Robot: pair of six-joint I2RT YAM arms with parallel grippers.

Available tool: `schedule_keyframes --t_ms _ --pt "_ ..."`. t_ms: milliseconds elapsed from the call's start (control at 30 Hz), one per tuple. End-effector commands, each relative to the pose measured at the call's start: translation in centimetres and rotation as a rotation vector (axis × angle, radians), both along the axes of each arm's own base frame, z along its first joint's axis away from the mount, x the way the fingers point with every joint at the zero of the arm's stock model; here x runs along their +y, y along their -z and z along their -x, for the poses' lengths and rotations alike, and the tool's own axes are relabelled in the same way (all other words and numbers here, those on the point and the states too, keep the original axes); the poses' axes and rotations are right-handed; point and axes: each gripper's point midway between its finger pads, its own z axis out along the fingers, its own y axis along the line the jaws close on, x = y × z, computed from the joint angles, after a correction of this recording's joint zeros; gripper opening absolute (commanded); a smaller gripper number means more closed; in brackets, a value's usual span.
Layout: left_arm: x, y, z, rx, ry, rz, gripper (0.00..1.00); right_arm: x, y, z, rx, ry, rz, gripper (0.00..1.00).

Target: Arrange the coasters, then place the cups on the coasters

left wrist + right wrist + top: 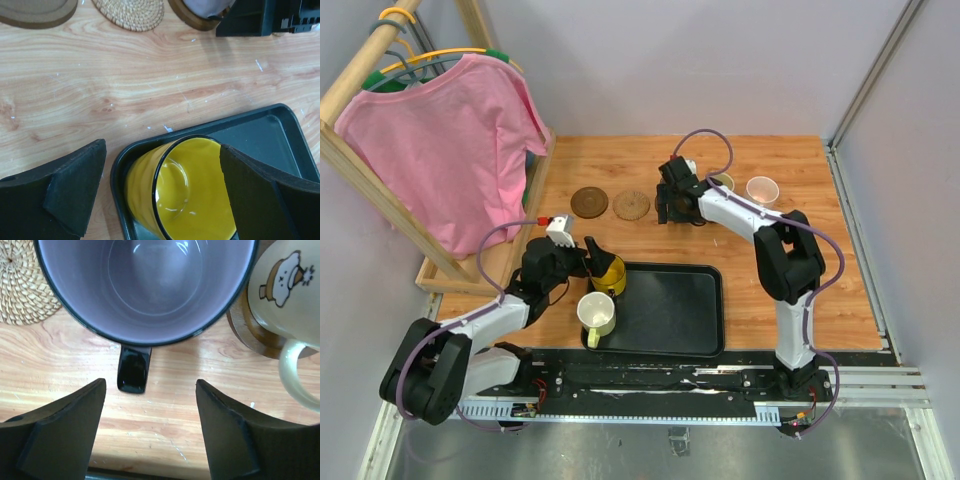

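A yellow cup [180, 190] stands in the black tray's far-left corner [117, 165], between the pads of my open left gripper [162, 145], which do not touch it. My right gripper [150, 385] is open just in front of the black handle [134, 370] of the grey-purple cup [145, 285], gripping nothing. That cup rests on a dark brown coaster [192, 17]. To its right, a cream cup [285, 285] sits on another brown coaster [245, 327]. A tan woven coaster [632, 205] and a bare brown coaster [589, 201] lie to the left. A pink cup [762, 190] stands at the far right.
A white cup with a yellowish handle [597, 315] stands on the tray's [705, 310] left side. A wooden rack with a pink shirt [450, 150] fills the left of the table. Grey walls close in the back and right.
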Motion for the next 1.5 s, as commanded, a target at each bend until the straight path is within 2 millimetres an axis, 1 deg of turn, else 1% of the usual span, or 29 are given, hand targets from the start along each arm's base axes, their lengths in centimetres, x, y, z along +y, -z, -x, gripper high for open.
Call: schedule_keyframes --t_ms 0,167,367,433,567,667,733,800,900,1000,1167,1300,1467 --pt "-0.6 -3.0 -0.4 -0.082 0.020 0.027 1.00 -0.1 -2.9 0.7 -0.062 -0.001 -0.019 0.77" --pt "-0.6 -3.7 -0.1 -0.088 0.029 0.025 1.00 0.1 -3.8 1.7 -0.077 -0.025 -0.025 0.79" --pt "0.5 -2.9 0.6 -0.035 -0.009 -0.013 0.99 0.6 -4.4 4.3 -0.073 -0.067 -0.042 0.80" --pt "0.9 -2.4 0.9 -0.010 -0.022 -0.030 0.94 0.6 -4.9 5.3 -0.079 -0.080 -0.043 0.79" --pt "1.0 -1.9 1.5 0.021 -0.017 -0.038 0.74 0.3 -6.0 7.3 -0.105 -0.105 -0.042 0.79" --pt "0.8 -1.5 2.0 0.040 -0.004 -0.034 0.64 -0.2 -6.8 8.6 -0.126 -0.118 -0.046 0.78" --pt "0.5 -1.4 2.2 0.047 0.009 -0.024 0.60 -0.5 -7.2 9.4 -0.140 -0.127 -0.050 0.78" --pt "0.1 -1.1 2.4 0.056 0.025 -0.020 0.57 -0.9 -7.6 10.0 -0.158 -0.128 -0.057 0.77" --pt "-0.5 -0.8 2.4 0.062 0.050 -0.016 0.54 -1.5 -8.1 10.7 -0.188 -0.132 -0.067 0.76" --pt "-1.3 -0.4 2.3 0.066 0.079 -0.010 0.48 -2.1 -8.4 11.2 -0.211 -0.133 -0.063 0.76" --pt "-3.1 -0.6 1.9 0.043 0.153 0.012 0.35 -2.9 -7.9 11.8 -0.220 -0.121 -0.047 0.76" --pt "-4.6 -0.7 1.5 0.019 0.209 0.018 0.35 -3.2 -7.4 12.1 -0.210 -0.117 -0.033 0.76" --pt "-6.7 -1.4 0.9 -0.027 0.302 0.038 0.36 -3.4 -7.0 12.2 -0.208 -0.112 -0.022 0.76"
